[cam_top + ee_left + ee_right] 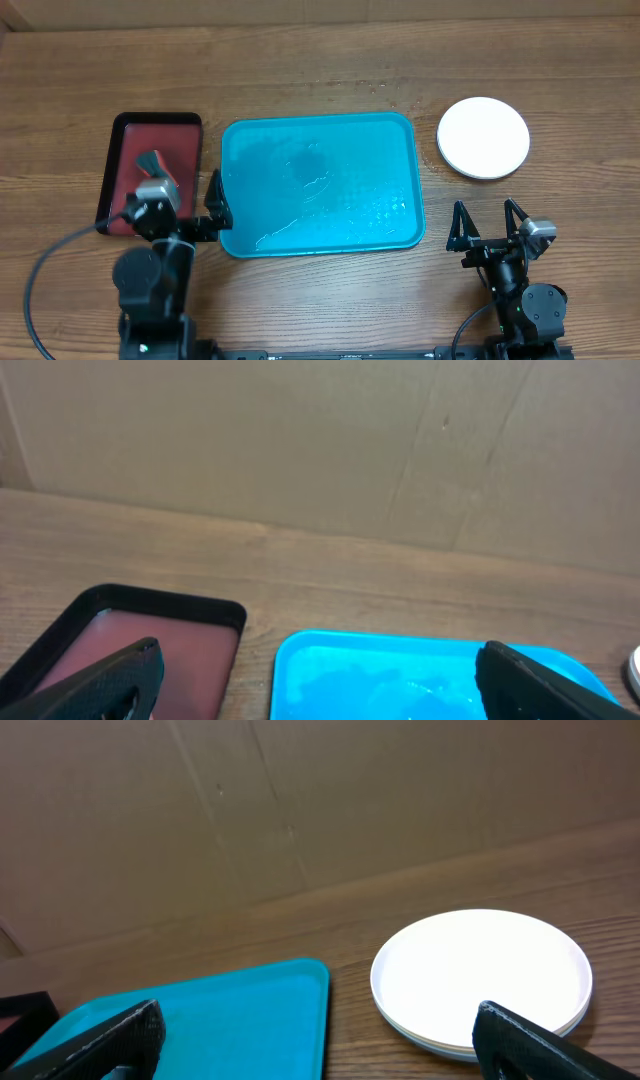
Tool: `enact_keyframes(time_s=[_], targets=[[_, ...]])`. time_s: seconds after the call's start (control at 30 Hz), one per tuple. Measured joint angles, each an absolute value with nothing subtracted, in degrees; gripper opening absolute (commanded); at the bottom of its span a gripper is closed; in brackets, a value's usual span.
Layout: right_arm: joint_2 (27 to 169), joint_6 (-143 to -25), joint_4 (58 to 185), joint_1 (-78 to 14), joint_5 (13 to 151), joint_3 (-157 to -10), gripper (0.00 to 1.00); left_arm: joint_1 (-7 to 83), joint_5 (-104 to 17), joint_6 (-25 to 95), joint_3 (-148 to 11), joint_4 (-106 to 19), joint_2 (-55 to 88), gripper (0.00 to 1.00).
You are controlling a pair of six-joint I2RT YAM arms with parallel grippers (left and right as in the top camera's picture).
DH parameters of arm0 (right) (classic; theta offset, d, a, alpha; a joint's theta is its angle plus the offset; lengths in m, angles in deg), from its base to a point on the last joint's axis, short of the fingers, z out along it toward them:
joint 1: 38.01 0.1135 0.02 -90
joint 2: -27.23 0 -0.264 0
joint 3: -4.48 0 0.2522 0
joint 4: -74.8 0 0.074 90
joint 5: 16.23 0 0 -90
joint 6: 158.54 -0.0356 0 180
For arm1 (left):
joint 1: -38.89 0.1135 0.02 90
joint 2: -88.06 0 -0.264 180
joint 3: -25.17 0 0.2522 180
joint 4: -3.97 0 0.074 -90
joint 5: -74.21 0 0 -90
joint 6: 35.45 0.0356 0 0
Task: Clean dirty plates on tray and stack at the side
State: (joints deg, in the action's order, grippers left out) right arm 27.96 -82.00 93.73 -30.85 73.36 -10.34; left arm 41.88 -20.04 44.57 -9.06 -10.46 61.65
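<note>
Tray [350, 150] lies bare and wet-streaked mid-table, with the left gripper [217, 200] spread open high above its left rim — a level swing there would pass over it. Plates [483, 137] sit stacked to its right, white on top — the right gripper [487, 222], open and empty nearby, is still and well above their height.

A dark red tray [132, 150] with a black rim lies on the wooden table [320, 70]; a cardboard wall [300, 440] stands behind the table.
</note>
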Motion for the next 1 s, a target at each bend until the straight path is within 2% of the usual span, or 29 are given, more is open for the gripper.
enact_keyframes(time_s=[0.43,0.7,1.0], targets=[[28.0,-82.0,93.7,-30.9,73.3,-10.3,1.00,41.9,-17.3,46.0,9.9,1.7,79.1,1.00],[28.0,-82.0,93.7,-30.9,73.3,-10.3,1.00,41.9,-17.3,46.9,10.9,-3.7,86.9,1.00],[28.0,-82.0,93.7,-30.9,73.3,-10.3,1.00,41.9,-17.8,53.2,10.9,-14.0,87.2,1.00]])
